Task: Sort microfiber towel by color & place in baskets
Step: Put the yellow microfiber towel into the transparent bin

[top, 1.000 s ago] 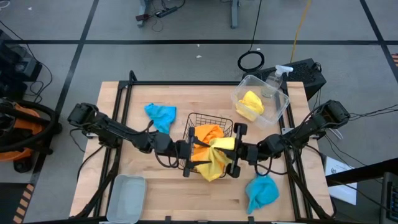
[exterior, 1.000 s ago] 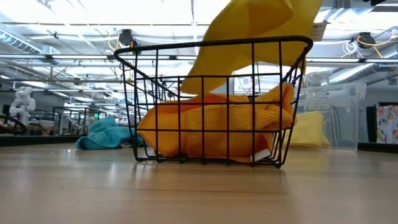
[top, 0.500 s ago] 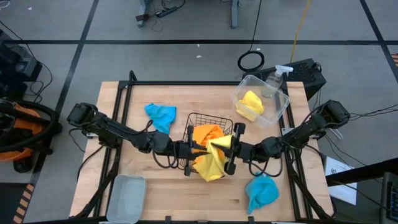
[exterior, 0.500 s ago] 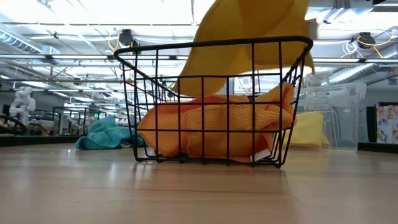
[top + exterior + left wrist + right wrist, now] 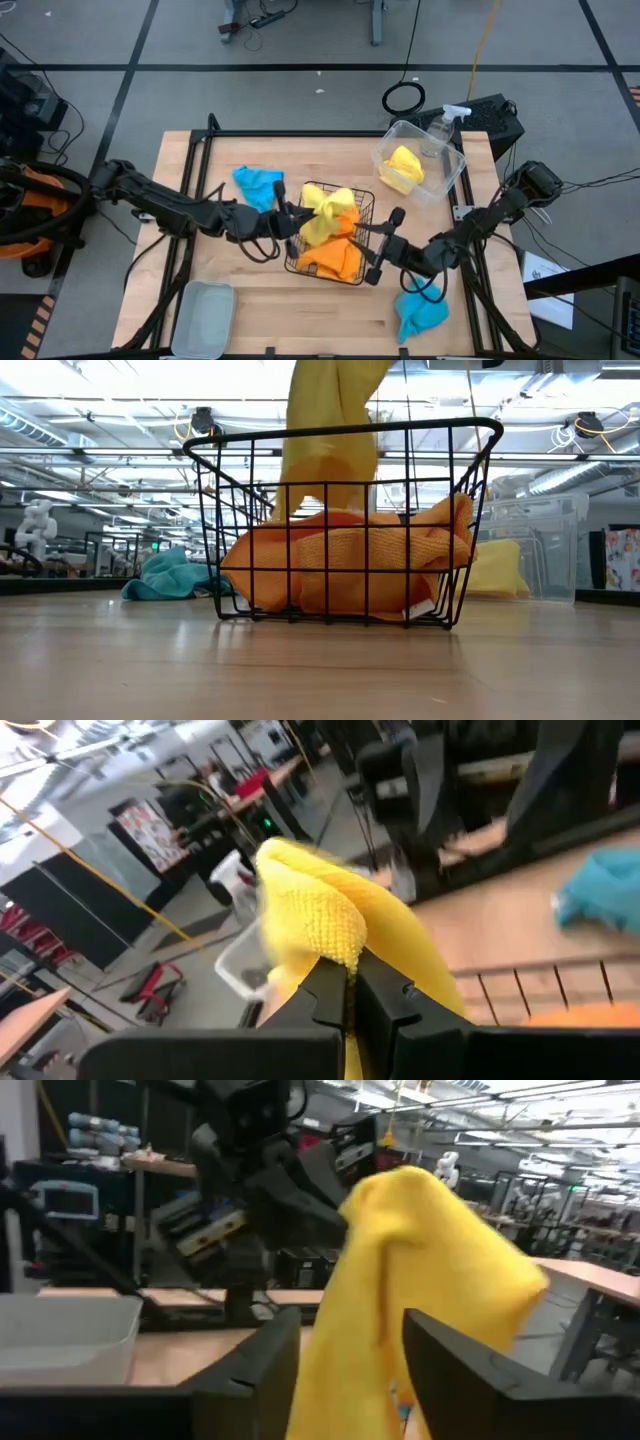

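- High view: the left gripper (image 5: pixel 290 222) sits at the left edge of the black wire basket (image 5: pixel 362 270) and has its fingers closed on a yellow towel (image 5: pixel 322 212), lifted above the basket.
- Left wrist view: the two dark fingers (image 5: pixel 322 992) pinch a fold of the yellow towel (image 5: pixel 330 925) with almost no gap between them.
- Low view: the yellow towel (image 5: pixel 325 430) hangs from above down into the basket (image 5: pixel 340 520), over orange towels (image 5: pixel 345 565) lying inside.
- The right gripper (image 5: pixel 384 250) is at the right side of the basket, fingers spread apart and holding nothing; its wrist view shows the fingers (image 5: pixel 250 1370) parted before the hanging yellow towel (image 5: pixel 430 1300).
- A second yellow towel (image 5: pixel 404 168) lies in the clear tub (image 5: pixel 448 185) at the table's far right.
- One teal towel (image 5: pixel 258 184) lies left of the basket, another (image 5: pixel 420 310) near the front right.
- The grey-blue tray (image 5: pixel 203 318) stands at the front left corner.
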Available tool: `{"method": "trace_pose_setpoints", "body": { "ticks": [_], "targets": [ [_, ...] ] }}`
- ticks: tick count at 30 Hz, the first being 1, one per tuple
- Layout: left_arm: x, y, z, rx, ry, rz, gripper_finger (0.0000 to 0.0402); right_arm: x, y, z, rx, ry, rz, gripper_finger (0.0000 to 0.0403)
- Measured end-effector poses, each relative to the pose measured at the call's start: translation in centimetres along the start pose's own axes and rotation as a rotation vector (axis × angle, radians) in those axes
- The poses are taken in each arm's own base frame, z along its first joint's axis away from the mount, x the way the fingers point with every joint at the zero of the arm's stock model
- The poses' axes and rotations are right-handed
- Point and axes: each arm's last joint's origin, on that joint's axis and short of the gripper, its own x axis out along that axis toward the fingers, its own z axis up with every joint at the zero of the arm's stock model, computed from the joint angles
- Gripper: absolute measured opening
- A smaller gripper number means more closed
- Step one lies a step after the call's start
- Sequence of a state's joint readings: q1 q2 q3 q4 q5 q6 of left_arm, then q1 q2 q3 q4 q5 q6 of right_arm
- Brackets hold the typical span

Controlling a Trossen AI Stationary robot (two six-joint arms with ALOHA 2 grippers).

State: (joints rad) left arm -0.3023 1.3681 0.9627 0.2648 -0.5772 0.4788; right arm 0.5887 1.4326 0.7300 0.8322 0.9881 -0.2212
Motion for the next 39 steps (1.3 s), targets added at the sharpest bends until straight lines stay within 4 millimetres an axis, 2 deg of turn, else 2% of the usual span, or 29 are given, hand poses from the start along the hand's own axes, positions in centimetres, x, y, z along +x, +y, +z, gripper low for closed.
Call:
{"method": "trace_pose_setpoints", "body": {
  "ticks": [6,17,22,25,33,39],
  "targets": [
    [-0.3,-0.4,-1.0,0.058,0.096,-0.061,0.0006,-0.1,-0.1,0.5,-0.034,-0.034,-0.007,0.0215],
    [-0.5,-1.2,-0.8,0.041,-0.019,-0.352,0.0006,2.4,-1.1,-0.5,-0.065,-0.050,0.076,0.0252],
    [-0.5,-1.3,-1.0,0.041,-0.011,-0.374,0.0006,2.9,-0.9,-1.4,-0.039,-0.007,0.185,0.0272],
    [-0.5,-1.3,-0.9,0.038,-0.018,-0.371,0.0006,3.0,-0.9,-1.9,-0.010,0.025,0.240,0.0269],
    [-0.4,-0.9,-0.1,0.000,-0.094,-0.332,0.0006,3.7,-1.0,-2.7,-0.003,0.060,0.227,0.0239],
    [0.2,0.0,0.4,-0.044,-0.164,-0.267,0.0006,4.5,-1.1,-3.7,-0.002,0.090,0.204,0.0231]
  ]
}}
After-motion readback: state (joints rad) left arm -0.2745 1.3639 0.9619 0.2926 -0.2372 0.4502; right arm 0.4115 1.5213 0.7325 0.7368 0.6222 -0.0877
